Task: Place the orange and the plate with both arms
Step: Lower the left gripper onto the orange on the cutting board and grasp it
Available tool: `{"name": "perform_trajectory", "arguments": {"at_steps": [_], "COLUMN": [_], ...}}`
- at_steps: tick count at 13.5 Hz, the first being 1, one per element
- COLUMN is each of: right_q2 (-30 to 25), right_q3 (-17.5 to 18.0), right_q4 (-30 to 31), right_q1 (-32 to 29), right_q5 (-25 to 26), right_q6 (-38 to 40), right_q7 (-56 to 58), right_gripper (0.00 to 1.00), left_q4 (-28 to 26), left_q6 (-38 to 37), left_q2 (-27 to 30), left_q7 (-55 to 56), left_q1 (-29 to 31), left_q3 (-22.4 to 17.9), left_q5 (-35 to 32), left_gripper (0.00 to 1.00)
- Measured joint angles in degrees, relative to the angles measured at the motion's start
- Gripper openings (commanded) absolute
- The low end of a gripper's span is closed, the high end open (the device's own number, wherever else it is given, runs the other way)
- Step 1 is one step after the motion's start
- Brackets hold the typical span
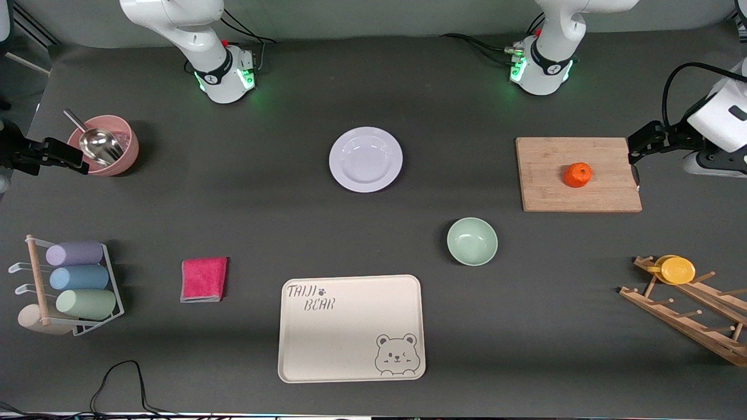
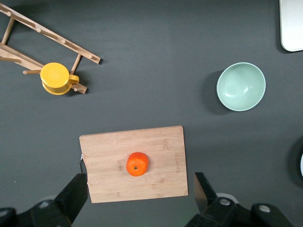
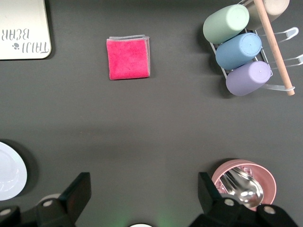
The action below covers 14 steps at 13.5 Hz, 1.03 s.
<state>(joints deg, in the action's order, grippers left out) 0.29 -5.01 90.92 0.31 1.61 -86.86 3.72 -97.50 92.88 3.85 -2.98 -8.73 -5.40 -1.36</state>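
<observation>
Orange sits near the middle of a wooden board toward the left arm's end of the tabletop; in the left wrist view the orange shows a tiny dark stem mark and lies on the board between the two spread fingers. The plate lies flat on the tabletop between the two arm bases, nearer the front camera than they are, well apart from the board. A mint bowl stands nearer the camera than the plate and board, and a cream bear tray lies nearer still. The left pincer is up over the board's edge, spread wide and holding nothing. The right pincer is up over bare tabletop between the plate's rim and a pink bowl holding a metal scoop; its fingers are also wide apart and empty. A pink cloth lies beside the tray toward the right arm's end, near a rack of pastel cups.
</observation>
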Motion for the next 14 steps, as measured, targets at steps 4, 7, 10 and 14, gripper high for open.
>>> {"name": "perform_trajectory", "arguments": {"at_steps": [4,7,10,14], "right_q2": [0.0,0.0,0.0,-1.9], "right_q3": [0.0,0.0,0.0,0.0], "right_q4": [0.2,0.3,0.4,2.6], "right_q1": [0.0,0.0,0.0,0.0], "right_q5": [0.0,0.0,0.0,-1.3], "right_q6": [0.0,0.0,0.0,0.0], "right_q7": [0.0,0.0,0.0,-0.3], "right_gripper": [1.0,1.0,1.0,1.0], "left_q4": [0.4,0.4,-4.2,-20.9], "left_q6": [-0.1,-2.3,-1.4,13.5], "left_q2": [0.0,-0.3,-1.6,0.2], "left_q7": [0.0,-0.1,0.0,0.0], "left_q1": [0.0,0.1,0.2,1.2], "left_q3": [0.0,-0.1,-0.2,-0.5], "left_q5": [0.0,0.0,-0.1,-0.5], "left_gripper": [1.0,1.0,1.0,1.0]}}
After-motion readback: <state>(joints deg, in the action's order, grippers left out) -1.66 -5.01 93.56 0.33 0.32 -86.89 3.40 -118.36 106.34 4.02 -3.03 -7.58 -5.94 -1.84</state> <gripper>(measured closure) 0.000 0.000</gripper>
